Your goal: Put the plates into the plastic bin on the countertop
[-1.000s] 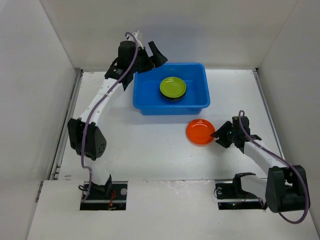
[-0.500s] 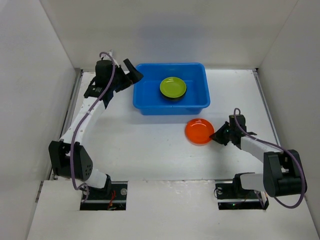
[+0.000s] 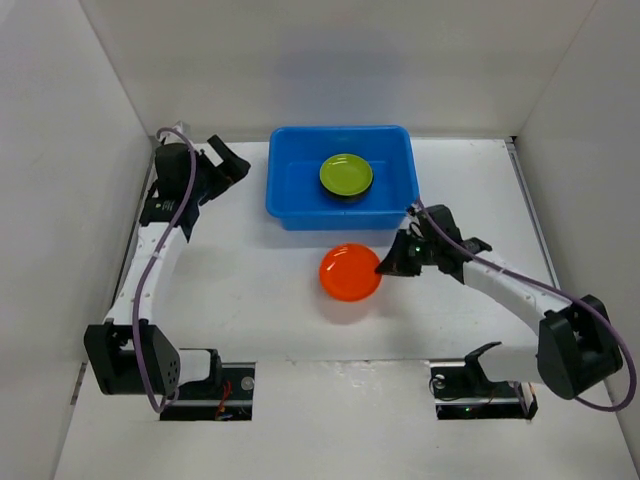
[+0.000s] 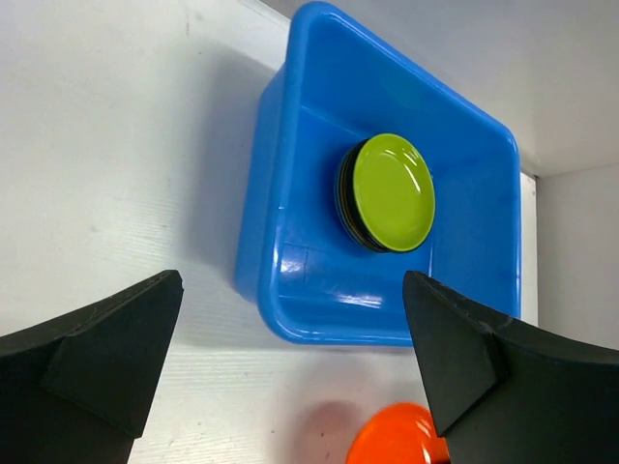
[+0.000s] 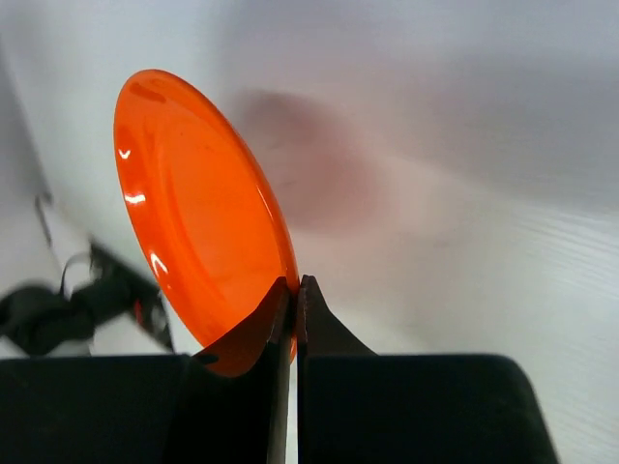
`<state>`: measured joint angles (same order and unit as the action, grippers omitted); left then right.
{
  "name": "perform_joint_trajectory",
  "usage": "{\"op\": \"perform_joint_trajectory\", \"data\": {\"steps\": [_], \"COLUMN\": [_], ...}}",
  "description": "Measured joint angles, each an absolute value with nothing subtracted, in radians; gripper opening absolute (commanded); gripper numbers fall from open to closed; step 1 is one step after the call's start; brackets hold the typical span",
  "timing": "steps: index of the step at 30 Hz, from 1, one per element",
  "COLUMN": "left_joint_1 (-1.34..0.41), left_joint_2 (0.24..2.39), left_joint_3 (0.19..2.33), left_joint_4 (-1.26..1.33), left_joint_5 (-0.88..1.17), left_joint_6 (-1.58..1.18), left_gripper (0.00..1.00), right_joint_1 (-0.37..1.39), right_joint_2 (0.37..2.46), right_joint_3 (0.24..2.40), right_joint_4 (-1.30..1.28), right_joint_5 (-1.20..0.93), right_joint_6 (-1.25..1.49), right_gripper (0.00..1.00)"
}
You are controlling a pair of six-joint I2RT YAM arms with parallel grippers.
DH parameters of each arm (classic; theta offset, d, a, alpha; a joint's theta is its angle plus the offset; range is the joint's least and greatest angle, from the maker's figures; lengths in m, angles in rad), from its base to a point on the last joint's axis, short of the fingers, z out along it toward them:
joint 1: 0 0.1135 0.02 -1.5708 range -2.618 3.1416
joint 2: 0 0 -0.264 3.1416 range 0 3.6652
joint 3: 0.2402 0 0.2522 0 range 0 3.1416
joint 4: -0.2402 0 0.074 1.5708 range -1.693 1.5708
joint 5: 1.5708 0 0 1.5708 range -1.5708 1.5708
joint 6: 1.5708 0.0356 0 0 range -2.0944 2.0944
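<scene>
The right gripper (image 3: 385, 268) is clamped on the rim of the orange plate (image 3: 350, 271), which extends to its left. The plastic bin (image 3: 290, 214) lies just beyond it. The left gripper (image 3: 228, 160) stands wide apart, empty, with the bin to its right.

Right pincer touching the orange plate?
Touching. The right wrist view shows the right pincer pinching the orange plate at its rim, no gap visible.

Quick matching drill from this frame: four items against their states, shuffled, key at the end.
1. orange plate
2. lime green plate
3. left gripper
4. right gripper

a. open, holding nothing
b. shut on a plate's rim
c. inside the blue bin
d. outside the bin, held by its edge

Pairs: 1-d, 2-c, 3-a, 4-b
</scene>
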<state>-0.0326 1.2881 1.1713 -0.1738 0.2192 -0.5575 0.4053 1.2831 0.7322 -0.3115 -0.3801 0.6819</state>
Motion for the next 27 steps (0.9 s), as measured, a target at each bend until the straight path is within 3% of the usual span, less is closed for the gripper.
{"op": "perform_joint_trajectory", "data": {"steps": [7, 15, 27], "left_joint_1": [-0.015, -0.002, 0.043], "left_joint_2": [1.209, 1.063, 0.830], "left_joint_3": [1.069, 0.896, 0.770], "left_joint_4": [-0.171, -0.226, -0.369], "left_joint_5": [0.182, 0.141, 0.083], "left_joint_6": [-0.558, -0.558, -0.558], "left_gripper": [1.00, 1.00, 1.00], "right_joint_1": [0.529, 0.390, 0.288], "right_joint_2": [1.372, 1.763, 2.080], "right_joint_3": [1.182, 1.713, 1.800], "right_joint_4": [-0.373, -0.380, -0.496], "right_joint_5": [-0.480, -0.420, -0.233], "right_joint_6": [0.593, 0.572, 0.572], "right_gripper": [0.01, 0.01, 0.04]}}
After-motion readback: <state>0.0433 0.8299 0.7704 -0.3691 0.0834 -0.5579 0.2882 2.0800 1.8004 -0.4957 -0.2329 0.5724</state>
